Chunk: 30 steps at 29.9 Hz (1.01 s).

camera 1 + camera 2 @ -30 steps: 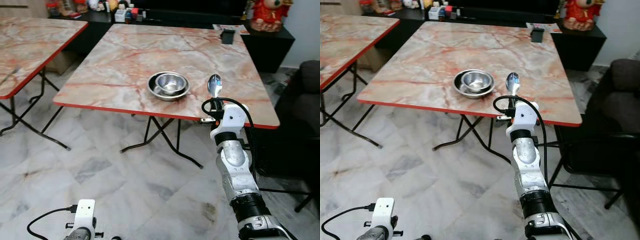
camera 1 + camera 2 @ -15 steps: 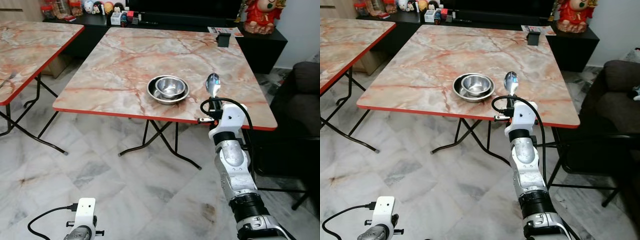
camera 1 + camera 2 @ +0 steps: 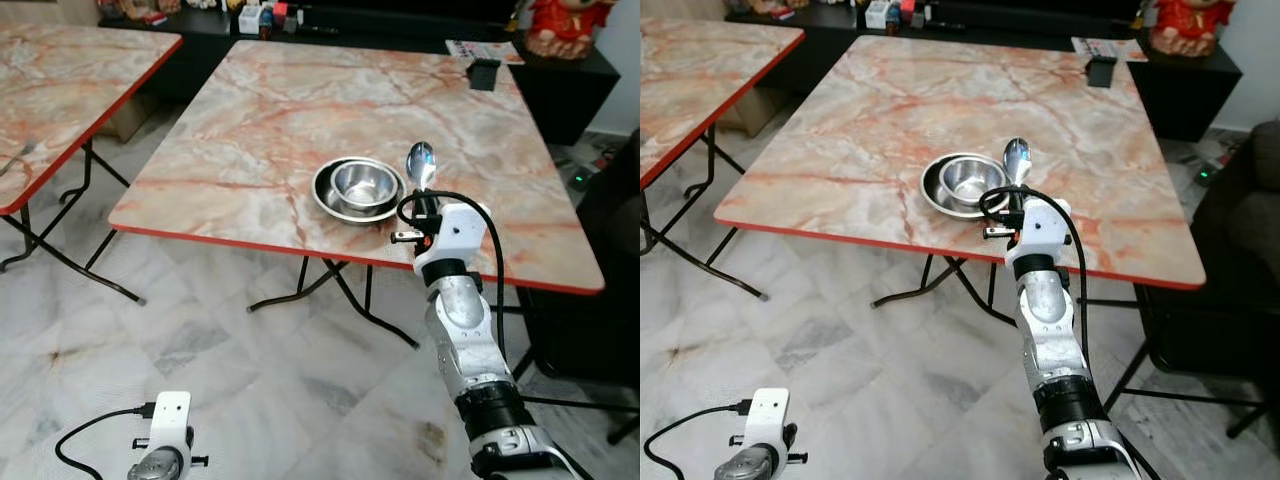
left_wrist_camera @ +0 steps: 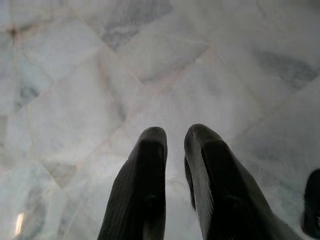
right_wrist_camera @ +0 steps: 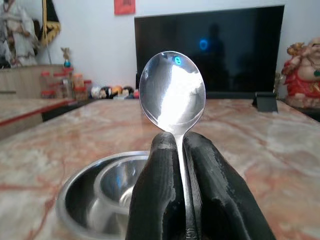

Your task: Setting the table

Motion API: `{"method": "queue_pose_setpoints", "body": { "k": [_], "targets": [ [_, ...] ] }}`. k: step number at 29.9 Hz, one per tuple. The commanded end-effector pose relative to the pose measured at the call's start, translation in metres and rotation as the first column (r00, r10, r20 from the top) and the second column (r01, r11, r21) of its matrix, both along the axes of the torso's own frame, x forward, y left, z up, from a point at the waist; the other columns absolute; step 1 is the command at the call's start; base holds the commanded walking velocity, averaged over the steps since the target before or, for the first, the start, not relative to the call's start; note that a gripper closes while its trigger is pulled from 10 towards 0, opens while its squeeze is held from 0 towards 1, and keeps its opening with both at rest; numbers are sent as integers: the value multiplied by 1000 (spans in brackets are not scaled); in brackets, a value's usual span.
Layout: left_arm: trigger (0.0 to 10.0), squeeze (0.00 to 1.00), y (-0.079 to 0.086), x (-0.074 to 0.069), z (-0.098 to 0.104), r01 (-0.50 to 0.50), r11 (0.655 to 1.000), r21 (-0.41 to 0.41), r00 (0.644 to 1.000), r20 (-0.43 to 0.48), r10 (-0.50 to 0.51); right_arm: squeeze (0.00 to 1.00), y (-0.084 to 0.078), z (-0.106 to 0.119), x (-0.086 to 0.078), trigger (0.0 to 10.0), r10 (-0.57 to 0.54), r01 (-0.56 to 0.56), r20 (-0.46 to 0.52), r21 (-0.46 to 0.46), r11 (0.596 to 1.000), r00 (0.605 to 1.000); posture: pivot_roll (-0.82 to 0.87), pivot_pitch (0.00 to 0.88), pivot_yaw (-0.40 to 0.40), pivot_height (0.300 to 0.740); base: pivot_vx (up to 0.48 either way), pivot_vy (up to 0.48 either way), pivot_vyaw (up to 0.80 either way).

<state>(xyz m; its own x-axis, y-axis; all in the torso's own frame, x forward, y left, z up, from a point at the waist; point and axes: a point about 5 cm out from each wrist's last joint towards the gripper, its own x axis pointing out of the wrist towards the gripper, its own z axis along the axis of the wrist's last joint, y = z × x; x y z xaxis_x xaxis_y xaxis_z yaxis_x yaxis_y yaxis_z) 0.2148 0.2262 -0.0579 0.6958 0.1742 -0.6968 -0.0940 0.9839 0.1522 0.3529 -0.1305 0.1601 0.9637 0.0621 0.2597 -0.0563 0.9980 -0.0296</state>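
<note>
Two nested steel bowls (image 3: 358, 188) sit on the marble table (image 3: 250, 130) near its red front edge. My right gripper (image 3: 424, 203) is raised over that edge just right of the bowls, shut on the handle of a steel spoon (image 3: 421, 163) that stands upright, bowl end up. In the right wrist view the spoon (image 5: 172, 92) rises from between the black fingers (image 5: 155, 190), with the bowls (image 5: 100, 190) low behind them. My left arm (image 3: 165, 445) hangs idle over the floor, its fingers (image 4: 147, 175) close together with nothing held.
A second marble table (image 3: 60, 90) stands to the left. A small black stand (image 3: 485, 72) sits at the table's far right corner. A dark sofa (image 3: 628, 170) is to the right, and a black cabinet (image 3: 400, 25) lies behind. Marble floor (image 3: 230, 350) lies in front.
The camera has shifted nearer the table. My right gripper has carried the spoon left, closer to the bowls' right rim. The left arm has moved a little.
</note>
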Motion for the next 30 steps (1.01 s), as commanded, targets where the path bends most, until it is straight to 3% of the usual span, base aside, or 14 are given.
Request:
{"method": "queue_pose_setpoints", "body": {
  "k": [1, 30],
  "targets": [
    [10000, 0, 0, -4, -2, -18, 1000, -6, 1000, -12, 18, 0, -3, 1, 0, 10000, -4, 4, 2, 3, 1000, 1000, 20, 121, -26, 740, 319, 0, 0],
    [10000, 0, 2, -5, -3, -11, 1000, -14, 1000, -17, 10, 0, -2, -4, -4, 10000, -16, 16, -10, 22, 1000, 1000, 14, 144, -16, 740, 320, 0, 0]
  ]
}}
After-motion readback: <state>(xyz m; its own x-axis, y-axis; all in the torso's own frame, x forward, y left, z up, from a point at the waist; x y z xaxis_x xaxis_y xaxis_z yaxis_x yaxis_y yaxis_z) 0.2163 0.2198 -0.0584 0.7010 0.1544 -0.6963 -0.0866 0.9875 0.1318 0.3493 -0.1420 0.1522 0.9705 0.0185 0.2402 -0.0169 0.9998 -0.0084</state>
